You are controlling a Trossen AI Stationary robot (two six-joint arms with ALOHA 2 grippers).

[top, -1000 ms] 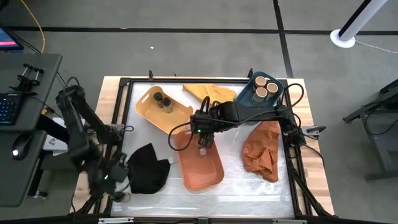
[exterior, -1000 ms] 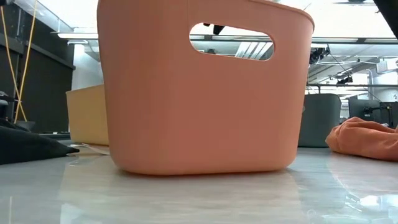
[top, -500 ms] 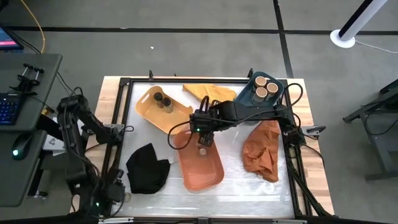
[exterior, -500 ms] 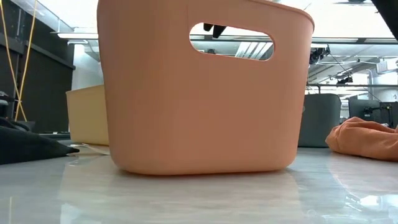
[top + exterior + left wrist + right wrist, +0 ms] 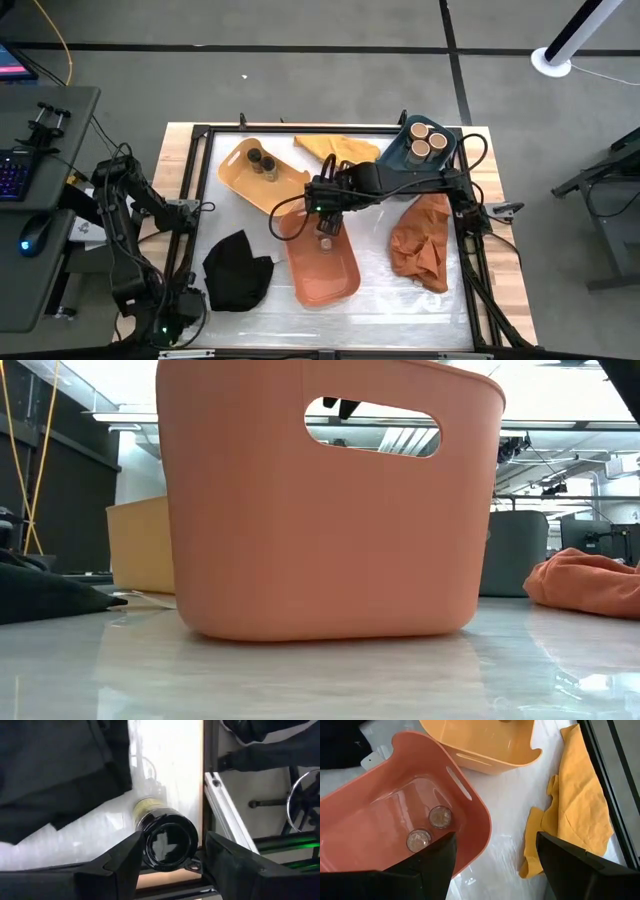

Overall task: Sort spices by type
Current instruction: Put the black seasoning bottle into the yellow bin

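Your left gripper (image 5: 167,857) sat low at the near left corner of the surface (image 5: 400,300), by the frame rail and just beside the black cloth (image 5: 238,270). Between its fingers (image 5: 125,862) stood a dark jar (image 5: 169,842), its dark round end facing the wrist camera and its paler yellowish end pointing away from the fingers. Each finger stood close against one side of that jar, but you could not tell whether they were clamped on it or only flanking it.

Your right gripper (image 5: 495,852) hung over the far end of the orange tub (image 5: 322,262), its fingers (image 5: 437,860) apart and holding nothing. Below and ahead of those fingers, two small jars (image 5: 430,827) stood side by side on the tub's floor, nearly touching. Beyond the fingers lay the yellow tub (image 5: 262,175), where two dark jars (image 5: 262,162) stood together. The yellow cloth (image 5: 575,810) lay off to one side of the right fingers. Well away from both grippers, the blue tub (image 5: 415,148) at the far right held three tan-topped jars (image 5: 427,140).
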